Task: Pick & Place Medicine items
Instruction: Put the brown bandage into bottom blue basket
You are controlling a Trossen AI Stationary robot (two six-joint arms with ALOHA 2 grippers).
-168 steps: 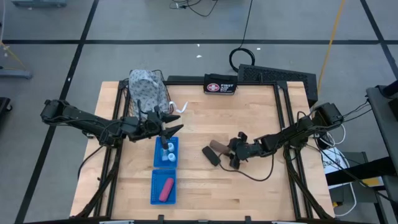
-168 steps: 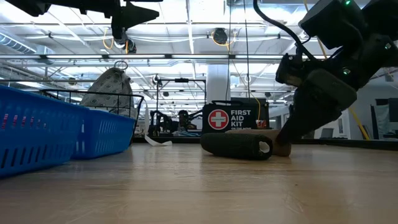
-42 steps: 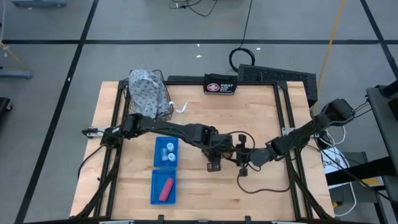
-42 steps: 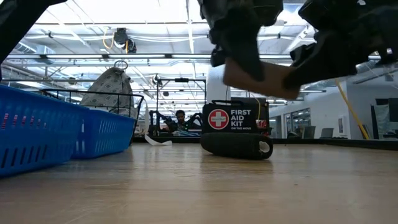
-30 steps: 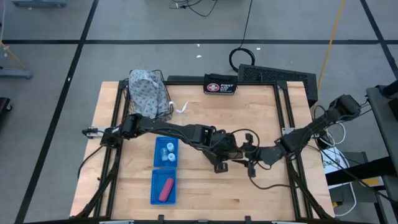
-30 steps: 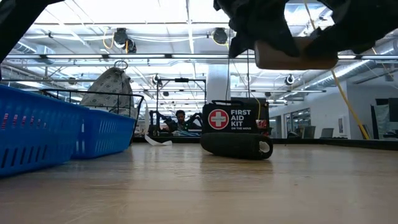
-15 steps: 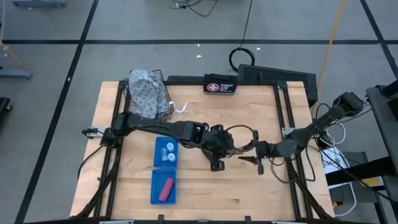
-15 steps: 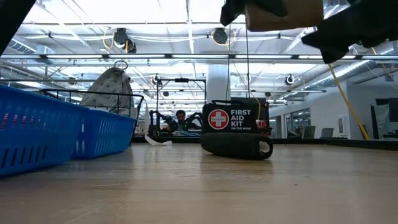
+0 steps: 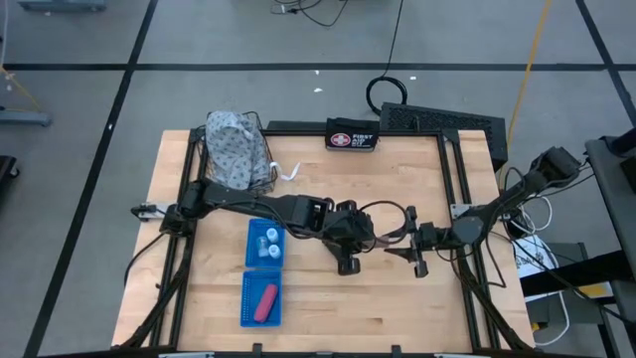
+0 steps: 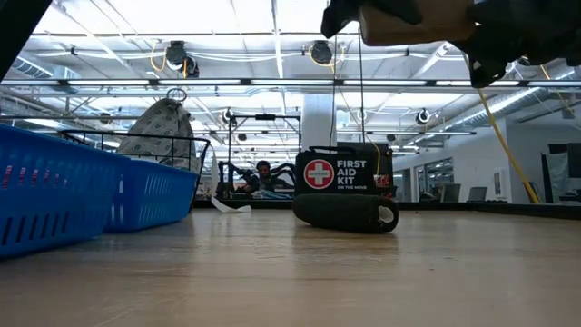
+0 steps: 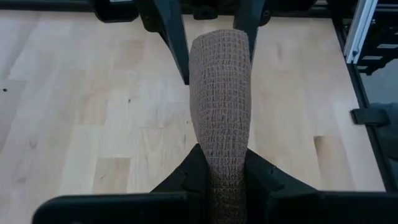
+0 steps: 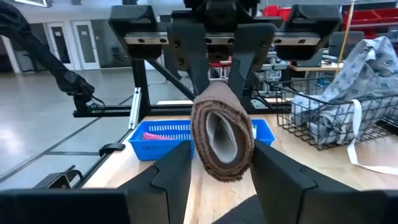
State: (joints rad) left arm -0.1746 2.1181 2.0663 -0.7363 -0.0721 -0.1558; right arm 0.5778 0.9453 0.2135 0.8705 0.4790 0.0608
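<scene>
My left gripper (image 9: 366,244) is shut on the brown oblong (image 11: 221,106), a woven roll held high over the table's middle (image 10: 413,23). My right gripper (image 12: 221,180) is open, one finger on either side of the roll's free end (image 12: 221,134). The short black oblong (image 9: 348,266) lies on its side on the table below (image 10: 345,213). White round bottles (image 9: 265,246) stand in one blue tray (image 9: 278,231). The pink tube (image 9: 264,301) lies in a second blue tray (image 9: 248,288). My left gripper pinches the brown roll's near end (image 11: 227,158) between its two fingers, and the roll narrows there. The fingers slant down from the table's left and lie along the roll. The roll sticks out level past them, clear of the table. My right gripper's fingers (image 12: 177,174) flank the roll's other end from the table's right. Whether they touch it I cannot tell.
The black first-aid pouch (image 9: 353,137) stands at the far edge of the table (image 10: 340,173). A wire basket holding a patterned cloth bag (image 9: 237,149) sits at the far left. Bare wood lies along the near edge and at the right.
My right gripper has risen with the brown roll, which now hangs higher over the table and stays level. My right gripper has drawn back toward the table's right edge along the roll, while my left gripper has taken hold of it.
</scene>
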